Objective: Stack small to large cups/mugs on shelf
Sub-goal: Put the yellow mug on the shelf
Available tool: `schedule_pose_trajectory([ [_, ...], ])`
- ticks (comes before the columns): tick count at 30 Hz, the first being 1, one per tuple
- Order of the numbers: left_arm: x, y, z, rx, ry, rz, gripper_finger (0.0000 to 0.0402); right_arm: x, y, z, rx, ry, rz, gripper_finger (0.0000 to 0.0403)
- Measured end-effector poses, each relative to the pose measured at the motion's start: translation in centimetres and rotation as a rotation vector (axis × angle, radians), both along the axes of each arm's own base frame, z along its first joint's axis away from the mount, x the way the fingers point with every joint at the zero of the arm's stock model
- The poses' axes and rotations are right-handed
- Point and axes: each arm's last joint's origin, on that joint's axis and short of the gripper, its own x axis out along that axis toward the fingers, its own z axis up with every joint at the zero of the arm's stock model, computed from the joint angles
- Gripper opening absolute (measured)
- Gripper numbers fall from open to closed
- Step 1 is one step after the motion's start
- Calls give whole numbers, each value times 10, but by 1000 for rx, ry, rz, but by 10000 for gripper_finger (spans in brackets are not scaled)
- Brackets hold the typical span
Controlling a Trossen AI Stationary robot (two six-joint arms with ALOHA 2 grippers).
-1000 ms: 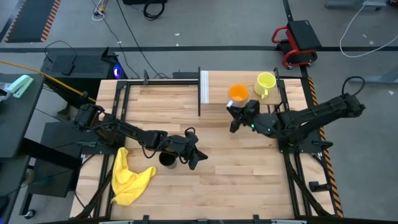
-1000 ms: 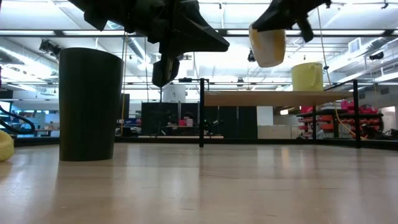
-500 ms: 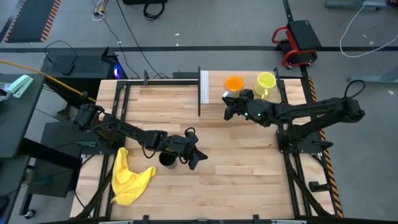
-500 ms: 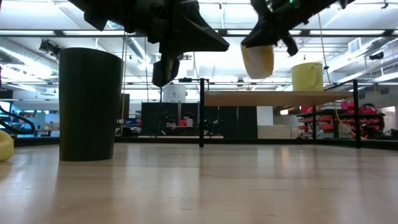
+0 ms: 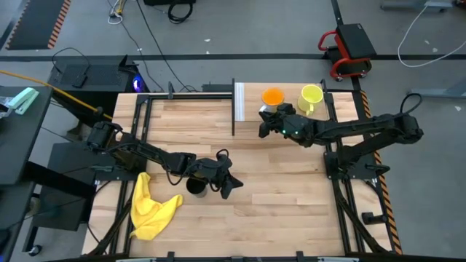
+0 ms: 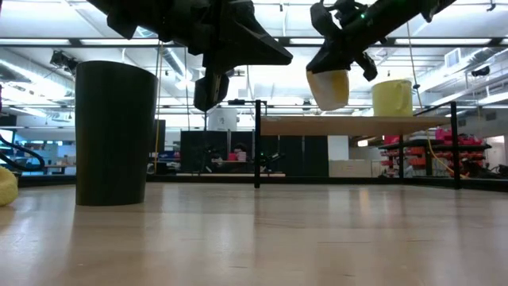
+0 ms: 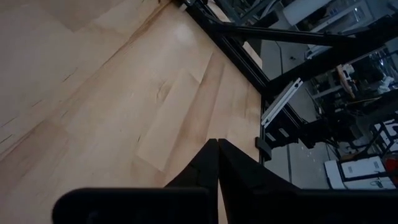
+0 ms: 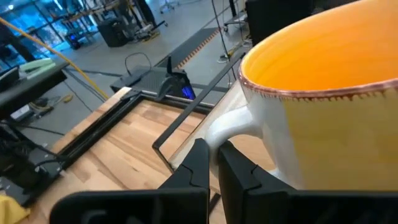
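The butcher-block tabletop carries everything, and the shelf stands along its far edge on the right. On the tabletop's near left the black cup stands upright, just beside the left gripper, whose fingers are pressed together on nothing, with a yellow cloth further to the near left. The yellow-green mug already sits on the shelf toward its right end. The right gripper is pinched shut on the white handle of the orange mug, which hangs tilted in the air above the shelf board, to the left of the yellow-green mug and not yet touching the wood. The risk I judge here is that a thin handle hold lets the mug swing, so a tilted set-down could catch one edge of the base and tip it, or drift it sideways into the yellow-green mug
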Motion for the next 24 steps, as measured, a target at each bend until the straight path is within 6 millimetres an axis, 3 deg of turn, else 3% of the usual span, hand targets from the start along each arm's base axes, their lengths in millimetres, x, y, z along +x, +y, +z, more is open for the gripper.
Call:
schedule_pose_trajectory([
  [9, 0, -1, -1, -8, 9, -23, 22, -18, 5, -26, -32, -185, -41, 13],
  [24, -1, 0, -1, -6, 17, -22, 22, -24, -4, -31, -77, -76, -76, 13],
])
